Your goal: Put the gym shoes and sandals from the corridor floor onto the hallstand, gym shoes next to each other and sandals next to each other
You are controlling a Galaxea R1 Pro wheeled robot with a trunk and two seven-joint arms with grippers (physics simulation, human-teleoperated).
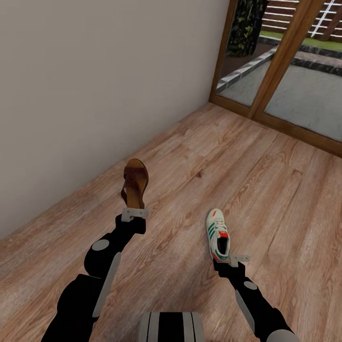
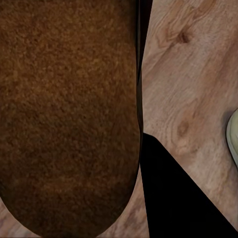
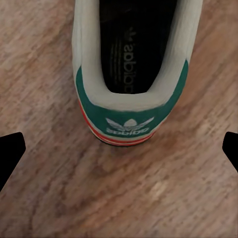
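- In the head view the robot's trunk (image 1: 172,327) sits nearest, with both dark arms reaching forward over the floor (image 1: 266,190).
- The right gripper (image 1: 231,261) is at the heel of a sneaker (image 1: 218,233), white with green stripes, toe pointing away from the robot. In the right wrist view the sneaker's (image 3: 131,64) green and red heel patch sits between the two dark fingertips (image 3: 11,148), which are spread wide with bare floor (image 3: 49,198) showing between each tip and the heel; they are not touching the sneaker.
- Whether the sneaker rests on the planks or is lifted, I cannot tell for sure; it looks to lie on the floor.
- The left gripper (image 1: 134,212) holds a sandal (image 1: 135,184) by its near end, raised above the floor with its toe end away from the robot, and the brown straps facing the wall (image 1: 95,95).
- In the left wrist view the sandal's (image 2: 69,114) brown surface is right against the camera, one dark finger (image 2: 173,198) beside it and wood floor (image 2: 188,74) beyond; the fingers are pinching the sandal. A pale rounded edge at the side is the sneaker (image 2: 233,136).
- Farther off, the grey wall meets the floor along the left.
- Farthest, a wood-framed glass door (image 1: 280,61) shows grey paving (image 1: 308,99) outside.
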